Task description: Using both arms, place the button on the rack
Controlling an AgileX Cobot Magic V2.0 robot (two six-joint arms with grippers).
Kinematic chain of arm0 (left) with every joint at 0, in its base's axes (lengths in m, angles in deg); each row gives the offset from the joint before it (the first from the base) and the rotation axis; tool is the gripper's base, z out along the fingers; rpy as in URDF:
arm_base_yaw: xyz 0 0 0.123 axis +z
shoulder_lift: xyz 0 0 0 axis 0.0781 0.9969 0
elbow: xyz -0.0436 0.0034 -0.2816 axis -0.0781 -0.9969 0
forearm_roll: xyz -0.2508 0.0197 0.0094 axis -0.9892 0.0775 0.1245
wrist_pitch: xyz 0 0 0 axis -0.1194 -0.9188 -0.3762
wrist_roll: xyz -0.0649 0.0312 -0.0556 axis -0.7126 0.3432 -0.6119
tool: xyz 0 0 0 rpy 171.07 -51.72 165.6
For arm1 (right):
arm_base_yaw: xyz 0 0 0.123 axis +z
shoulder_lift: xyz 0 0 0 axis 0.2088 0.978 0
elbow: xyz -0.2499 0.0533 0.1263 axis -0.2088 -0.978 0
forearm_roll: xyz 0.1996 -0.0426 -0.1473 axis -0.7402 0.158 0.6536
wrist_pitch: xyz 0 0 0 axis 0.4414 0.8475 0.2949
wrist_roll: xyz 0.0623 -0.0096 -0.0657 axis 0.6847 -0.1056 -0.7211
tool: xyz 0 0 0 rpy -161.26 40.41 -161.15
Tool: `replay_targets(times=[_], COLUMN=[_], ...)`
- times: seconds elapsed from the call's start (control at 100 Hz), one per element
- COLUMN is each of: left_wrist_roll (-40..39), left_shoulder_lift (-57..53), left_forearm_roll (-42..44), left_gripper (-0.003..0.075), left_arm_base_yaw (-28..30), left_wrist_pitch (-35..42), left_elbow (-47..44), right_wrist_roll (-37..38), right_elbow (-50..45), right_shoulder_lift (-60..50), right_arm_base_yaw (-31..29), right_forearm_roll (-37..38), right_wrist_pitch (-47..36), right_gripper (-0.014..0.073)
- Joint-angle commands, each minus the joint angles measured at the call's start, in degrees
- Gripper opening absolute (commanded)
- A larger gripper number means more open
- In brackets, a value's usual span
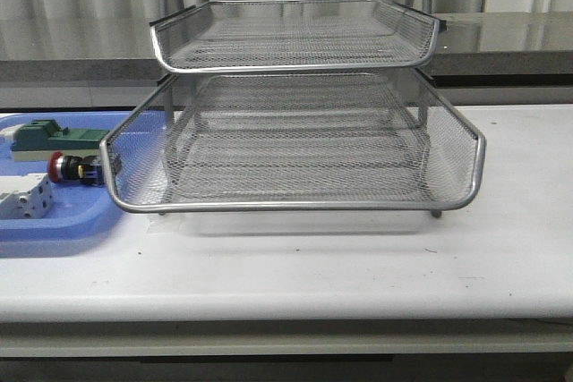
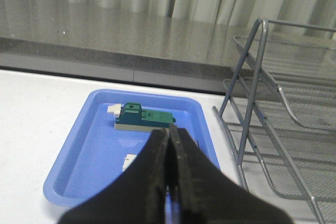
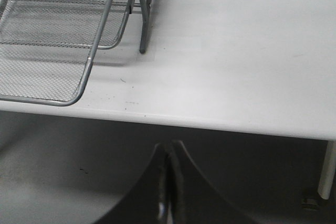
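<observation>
The button (image 1: 72,168), red-headed with a black body, lies on its side in the blue tray (image 1: 54,221) at the table's left, just left of the rack's lower front corner. The silver wire-mesh rack (image 1: 295,140) fills the middle of the front view; its frame (image 2: 252,103) and a mesh corner (image 3: 47,51) show in the wrist views. My left gripper (image 2: 169,135) is shut and empty, held up in front of the blue tray (image 2: 89,150); its fingers hide the button. My right gripper (image 3: 169,148) is shut and empty, held off the table's front edge (image 3: 210,121).
In the blue tray lie a green block on a beige base (image 1: 49,139) (image 2: 144,118) and a white terminal block (image 1: 25,199) (image 2: 130,161). A grey counter ledge (image 1: 501,42) and curtains stand behind the table. Neither arm shows in the front view.
</observation>
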State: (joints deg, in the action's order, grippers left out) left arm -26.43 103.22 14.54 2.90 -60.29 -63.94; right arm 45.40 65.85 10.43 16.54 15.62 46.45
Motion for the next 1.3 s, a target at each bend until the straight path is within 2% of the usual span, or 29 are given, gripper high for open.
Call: replay_targets(times=[0.0, 0.15, 0.27, 0.54, 0.81, 0.88, 0.93, 0.94, 1.07, 1.14, 1.19, 1.29], left_wrist_roll=[-0.47, 1.56, 5.01, 8.49, 13.13, 13.50, 14.38, 14.54, 15.90, 15.90, 15.90, 15.90], left_shoulder_lift=[7.78, 20.93, 30.69, 48.54, 60.18, 62.09, 63.14, 63.25, 64.24, 64.24, 64.24, 64.24], left_forearm_roll=[0.34, 1.68, 1.95, 1.95, 1.95, 1.72, 1.72, 1.72, 1.72, 1.72, 1.72, 1.72], left_gripper=[-0.0020, -0.0020, -0.0020, -0.0020, -0.0012, 0.0046, 0.0140, 0.0140, 0.0498, 0.0631, 0.0673, 0.0669], left_arm_base_yaw=[0.19, 0.19, 0.19, 0.19, 0.19, 0.19, 0.19, 0.19, 0.19, 0.19, 0.19, 0.19], left_wrist_pitch=[-1.37, -11.52, -16.09, -20.16, -24.63, -26.32, -27.60, -27.76, -28.56, -28.33, -27.89, -27.21], left_elbow=[8.05, 18.65, 25.32, 38.07, 48.58, 50.58, 51.90, 52.05, 52.98, 52.98, 52.98, 52.98], right_wrist_roll=[-0.02, -0.02, -0.02, -0.02, -0.02, -0.02, -0.02, -0.02, -0.02, -0.02, -0.02, -0.02], right_elbow=[2.01, 2.01, 2.01, 2.01, 2.01, 2.01, 2.01, 2.01, 2.01, 2.01, 2.01, 2.01], right_shoulder_lift=[0.12, 0.12, 0.12, 0.12, 0.12, 0.12, 0.12, 0.12, 0.12, 0.12, 0.12, 0.12], right_arm_base_yaw=[0.27, 0.27, 0.27, 0.27, 0.27, 0.27, 0.27, 0.27, 0.27, 0.27, 0.27, 0.27], right_forearm_roll=[0.15, 0.15, 0.15, 0.15, 0.15, 0.15, 0.15, 0.15, 0.15, 0.15, 0.15, 0.15], right_wrist_pitch=[-3.43, -3.43, -3.43, -3.43, -3.43, -3.43, -3.43, -3.43, -3.43, -3.43, -3.43, -3.43], right_gripper=[-0.0068, -0.0068, -0.0068, -0.0068, -0.0068, -0.0068, -0.0068, -0.0068, -0.0068, -0.0068, -0.0068, -0.0068])
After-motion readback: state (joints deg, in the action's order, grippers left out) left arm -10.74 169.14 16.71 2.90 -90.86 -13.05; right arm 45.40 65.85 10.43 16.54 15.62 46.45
